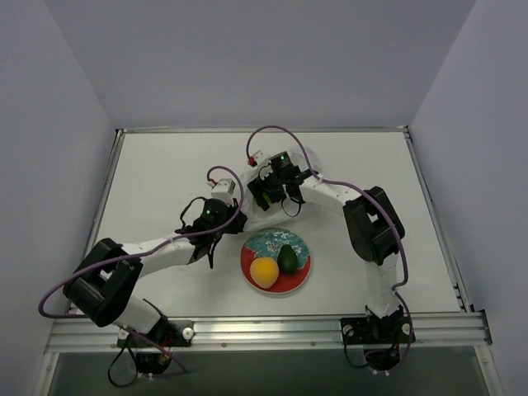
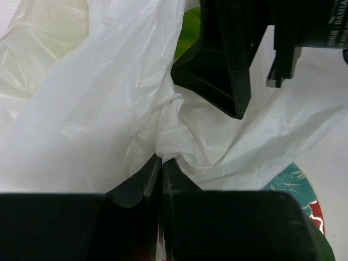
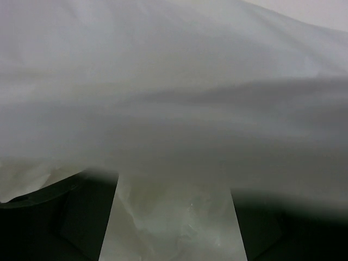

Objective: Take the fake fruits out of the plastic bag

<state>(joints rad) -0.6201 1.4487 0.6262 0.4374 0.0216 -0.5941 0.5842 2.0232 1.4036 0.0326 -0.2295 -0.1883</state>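
Note:
The plastic bag (image 2: 98,109) is a wrinkled whitish film between my two grippers, behind the plate. My left gripper (image 2: 161,159) is shut on a pinched fold of it, and also shows in the top view (image 1: 233,218). My right gripper (image 1: 266,198) is open, its fingers (image 2: 228,65) pressed into the bag; film fills the gap between them (image 3: 173,228). A bright green fruit (image 2: 187,30) shows behind the right finger. A pale yellowish shape (image 2: 49,32) shows through the film. The orange-yellow fruit (image 1: 264,271) and the dark green oval fruit (image 1: 287,258) lie on the plate.
The red-and-teal round plate (image 1: 262,242) sits in front of the bag, near the table's middle front; its rim also shows in the left wrist view (image 2: 304,190). Purple cables loop over both arms. Grey walls enclose the table on three sides.

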